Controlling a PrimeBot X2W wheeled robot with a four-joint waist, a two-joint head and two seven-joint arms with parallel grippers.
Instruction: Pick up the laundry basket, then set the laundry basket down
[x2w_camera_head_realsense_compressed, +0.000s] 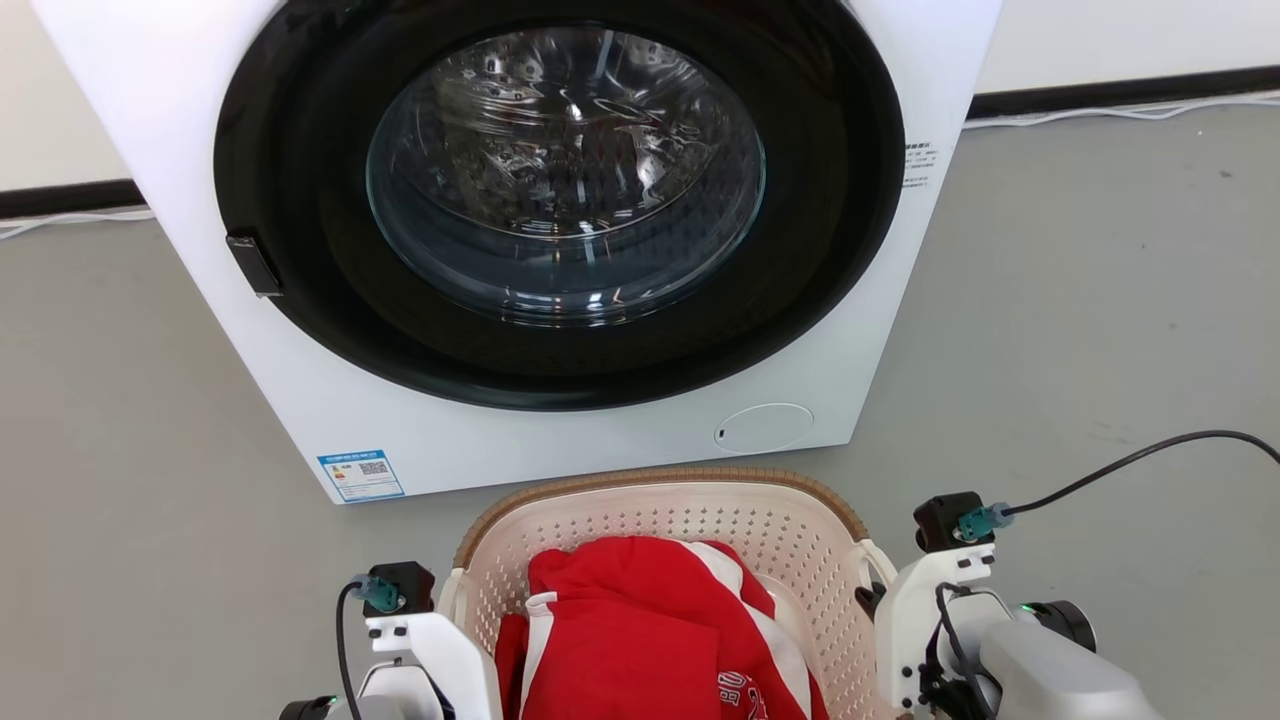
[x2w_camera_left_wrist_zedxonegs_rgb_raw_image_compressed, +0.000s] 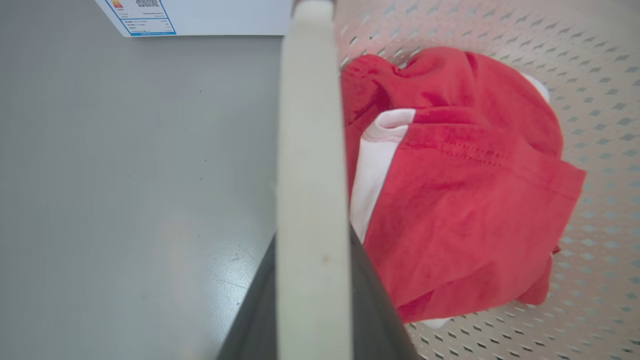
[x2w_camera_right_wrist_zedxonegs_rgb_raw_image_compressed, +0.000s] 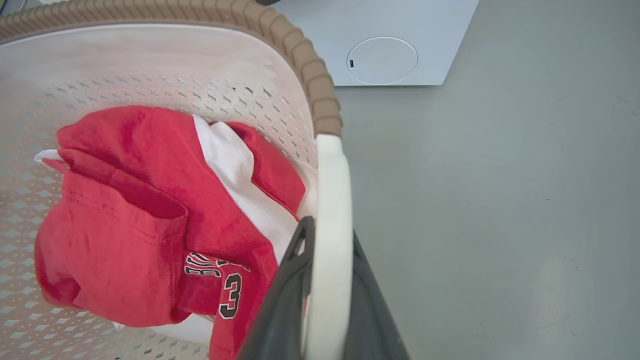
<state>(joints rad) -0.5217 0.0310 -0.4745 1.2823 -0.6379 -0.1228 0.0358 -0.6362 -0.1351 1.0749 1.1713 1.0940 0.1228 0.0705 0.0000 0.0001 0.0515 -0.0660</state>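
Clamping laundry basket (x2w_camera_head_realsense_compressed: 660, 520) handles (x2w_camera_right_wrist_zedxonegs_rgb_raw_image_compressed: 332, 190) inside jaws, left gripper (x2w_camera_left_wrist_zedxonegs_rgb_raw_image_compressed: 312, 240) and right gripper (x2w_camera_right_wrist_zedxonegs_rgb_raw_image_compressed: 330, 235) both closed; uneven lift risks slip.

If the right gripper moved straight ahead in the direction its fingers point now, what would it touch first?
The laundry basket: its white handle lies between the fingers of the right gripper, so it would press on that at once. Beyond it the grey floor seems next, though depth is unclear.
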